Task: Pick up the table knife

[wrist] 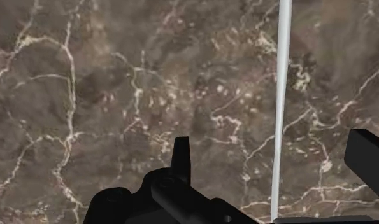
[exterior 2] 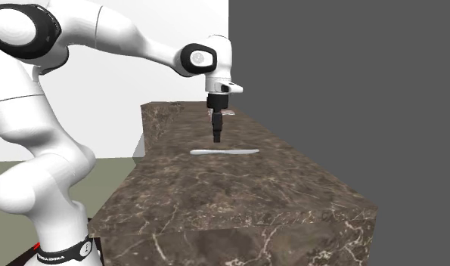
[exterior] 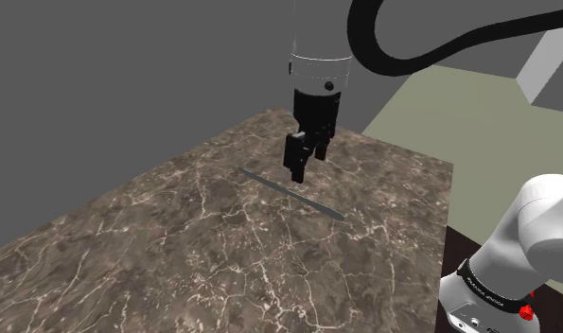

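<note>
I haven't picked up the table knife (exterior: 290,193) yet. It lies flat on the brown stone counter (exterior: 156,265). My gripper (exterior: 306,163) hangs just above it with its jaws spread wide (nothing in them). I think what's left is to go down, squeeze and lift. The wrist view shows the knife lined up between the fingers (wrist: 180,153), which the shoulder view can't tell me.

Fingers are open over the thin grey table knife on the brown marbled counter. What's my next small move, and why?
Probably lower straight down. In the wrist view the thin grey table knife runs between the fingers of the open black gripper, and the second exterior view seems to show them above the brown marbled counter. Closing now would likely miss.
</note>
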### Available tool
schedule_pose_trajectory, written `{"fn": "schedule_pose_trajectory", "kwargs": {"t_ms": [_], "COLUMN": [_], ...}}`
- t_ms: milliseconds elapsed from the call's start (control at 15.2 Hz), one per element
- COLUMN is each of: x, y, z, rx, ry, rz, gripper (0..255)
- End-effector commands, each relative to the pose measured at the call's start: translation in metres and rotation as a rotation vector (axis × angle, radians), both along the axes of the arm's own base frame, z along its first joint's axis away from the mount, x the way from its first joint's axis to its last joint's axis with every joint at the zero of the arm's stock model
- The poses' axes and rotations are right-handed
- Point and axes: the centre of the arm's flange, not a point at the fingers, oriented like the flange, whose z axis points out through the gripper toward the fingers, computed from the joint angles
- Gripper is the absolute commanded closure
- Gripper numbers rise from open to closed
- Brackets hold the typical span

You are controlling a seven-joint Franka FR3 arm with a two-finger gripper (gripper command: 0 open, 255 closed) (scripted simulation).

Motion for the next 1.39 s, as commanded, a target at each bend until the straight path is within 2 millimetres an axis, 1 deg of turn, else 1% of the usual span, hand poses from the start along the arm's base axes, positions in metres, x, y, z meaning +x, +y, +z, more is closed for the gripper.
{"fn": "schedule_pose_trajectory", "kwargs": {"t_ms": [0,66,462,528,660,726,1320], "x": [0.003,0.003,0.003,0.003,0.003,0.003,0.003], "y": [0.026,0.027,0.027,0.027,0.027,0.027,0.027], "z": [-0.003,-0.003,-0.035,-0.043,-0.043,-0.044,-0.043], "rx": [0.005,0.006,0.006,0.006,0.006,0.006,0.006], "ry": [0.010,0.010,0.010,0.010,0.010,0.010,0.010], "rz": [0.013,0.014,0.014,0.014,0.014,0.014,0.014], "gripper": [0,0,0,0,0,255,255]}}
